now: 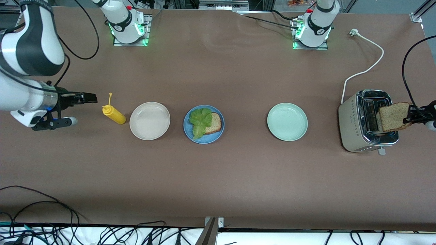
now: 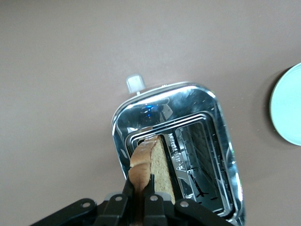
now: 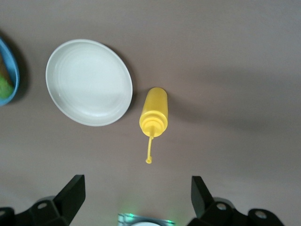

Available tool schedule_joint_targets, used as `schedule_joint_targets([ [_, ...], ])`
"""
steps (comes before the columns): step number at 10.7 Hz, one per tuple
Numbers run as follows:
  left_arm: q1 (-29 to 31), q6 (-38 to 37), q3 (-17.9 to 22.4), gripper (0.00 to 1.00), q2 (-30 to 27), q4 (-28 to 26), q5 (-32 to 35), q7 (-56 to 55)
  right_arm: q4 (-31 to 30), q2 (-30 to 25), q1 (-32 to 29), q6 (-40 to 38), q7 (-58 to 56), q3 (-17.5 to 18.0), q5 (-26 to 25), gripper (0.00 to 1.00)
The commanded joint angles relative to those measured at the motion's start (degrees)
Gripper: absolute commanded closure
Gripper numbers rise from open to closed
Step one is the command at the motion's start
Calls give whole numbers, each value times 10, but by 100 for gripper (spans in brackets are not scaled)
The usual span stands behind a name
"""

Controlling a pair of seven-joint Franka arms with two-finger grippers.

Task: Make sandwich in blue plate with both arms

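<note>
Left gripper [image 1: 409, 115] fingers clamped the crust of a brown grainy toast slice [image 1: 393, 116], held upright over the chrome toaster [image 1: 368, 122] at the left arm's bench end. Round blue plate [image 1: 203, 136], mid-bench, carried toast and lettuce [image 1: 200, 120]. Right gripper [image 1: 89, 97] moved, fingers spread.

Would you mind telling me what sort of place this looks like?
Probably a robotics lab staged as a kitchen: bolted arm bases on a brown table, loose cables, a chrome toaster.
</note>
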Motion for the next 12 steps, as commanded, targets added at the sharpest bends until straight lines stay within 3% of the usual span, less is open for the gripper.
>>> schedule_joint_targets([
  [1,-17,-65,6,100,-6,93,-23,-4,-126,-103,28,100,73,-28,-5,0],
  [4,-26,-116,-4,100,-7,154,-27,-5,-125,-140,61,104,60,-83,0,0],
  [6,-19,-131,-25,100,-7,172,-59,-6,-68,-150,62,7,59,-99,3,0],
  [9,-19,-151,-79,100,-7,187,-73,-65,-16,-152,62,-55,58,-103,1,0],
  [12,-23,-157,-154,100,2,186,-97,-140,-6,-154,62,-55,60,-104,7,0],
])
